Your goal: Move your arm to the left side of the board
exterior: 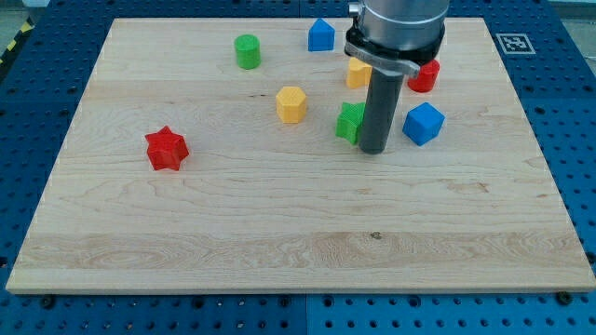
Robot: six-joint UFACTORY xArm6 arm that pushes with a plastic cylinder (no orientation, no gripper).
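My tip (374,149) rests on the wooden board (279,233), right of centre. It touches or nearly touches the right side of a green star block (349,122), partly hidden by the rod. A blue cube (423,123) sits just right of the tip. A yellow hexagon block (291,103) lies to the left of the green star. A red star block (167,148) lies far off at the view's left. A green cylinder (247,51) stands at the top left of centre.
A blue house-shaped block (321,35) sits at the top. A yellow block (358,73) and a red block (426,76) are partly hidden behind the arm. A marker tag (510,42) lies off the board's top right corner.
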